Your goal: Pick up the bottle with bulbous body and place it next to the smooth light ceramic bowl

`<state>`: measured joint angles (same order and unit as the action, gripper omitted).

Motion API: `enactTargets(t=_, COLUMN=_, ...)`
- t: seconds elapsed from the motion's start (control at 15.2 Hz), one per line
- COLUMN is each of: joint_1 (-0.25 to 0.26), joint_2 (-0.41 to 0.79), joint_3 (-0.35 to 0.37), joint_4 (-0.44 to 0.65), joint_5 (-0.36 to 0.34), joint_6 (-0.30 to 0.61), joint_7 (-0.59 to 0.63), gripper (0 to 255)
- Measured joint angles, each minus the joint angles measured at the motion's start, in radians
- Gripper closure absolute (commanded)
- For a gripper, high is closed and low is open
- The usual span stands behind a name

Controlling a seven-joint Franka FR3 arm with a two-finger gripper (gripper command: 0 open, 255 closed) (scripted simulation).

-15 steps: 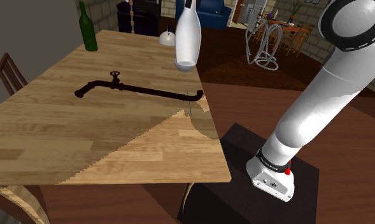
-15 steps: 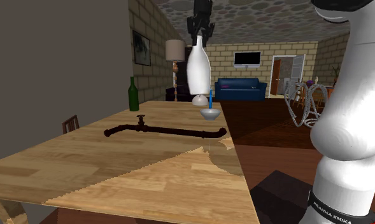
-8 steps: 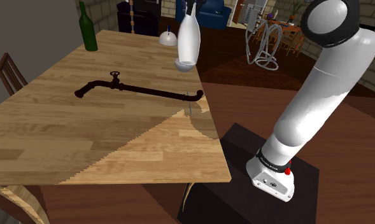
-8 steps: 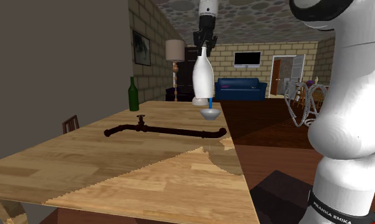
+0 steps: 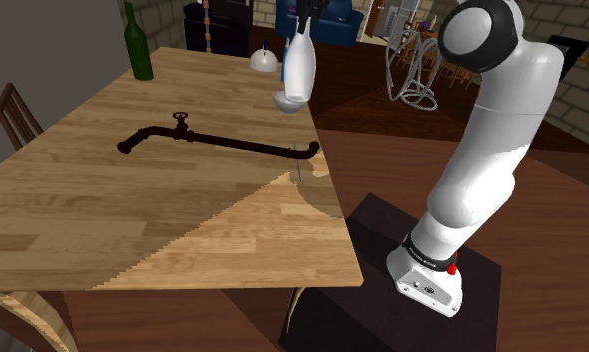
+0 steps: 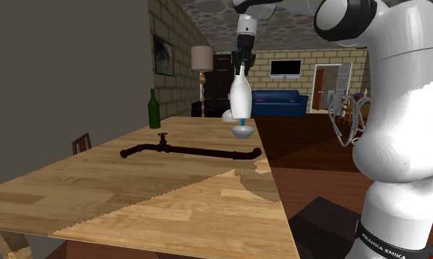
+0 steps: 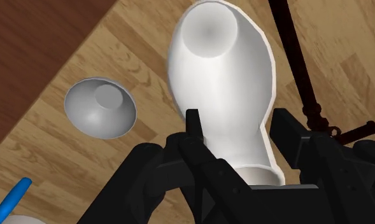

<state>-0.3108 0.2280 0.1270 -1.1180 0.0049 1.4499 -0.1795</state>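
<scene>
A white bottle with a bulbous body hangs upright over the far end of the wooden table. My black gripper is shut on its neck from above. In the wrist view the fingers clasp the neck, and the bottle's body points down at the tabletop. A small smooth grey-white bowl sits on the table near the edge, just below and beside the hanging bottle. The bottle does not touch the table.
A dark pipe with a valve lies across the table's middle. A green bottle stands at the far corner. A white rounded dish with a blue stick sits beyond the bowl. A chair stands beside the table.
The arm has brought the bottle slightly lower and closer above the bowl. The grip has stayed shut.
</scene>
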Motion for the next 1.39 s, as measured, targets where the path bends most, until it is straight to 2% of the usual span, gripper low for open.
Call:
enactTargets(t=0.2, joint_1=-0.022, joint_2=0.1, joint_3=-0.014, joint_4=0.112, joint_5=-0.004, joint_6=-0.014, joint_7=-0.04, gripper=255)
enactTargets(t=0.46, joint_1=-0.05, joint_2=0.272, joint_3=-0.03, joint_4=0.334, joint_5=-0.009, joint_6=-0.065, joint_7=-0.092, gripper=255)
enactTargets(t=0.59, joint_1=-0.059, joint_2=0.275, joint_3=-0.032, joint_4=0.307, joint_5=-0.007, joint_6=-0.037, joint_7=-0.102, gripper=255)
enactTargets(t=0.99, joint_1=-0.071, joint_2=0.195, joint_3=-0.032, joint_4=0.093, joint_5=0.001, joint_6=0.098, joint_7=-0.11, gripper=255)
enactTargets(t=1.39, joint_1=-0.076, joint_2=0.156, joint_3=-0.032, joint_4=-0.05, joint_5=0.005, joint_6=0.201, joint_7=-0.114, gripper=255)
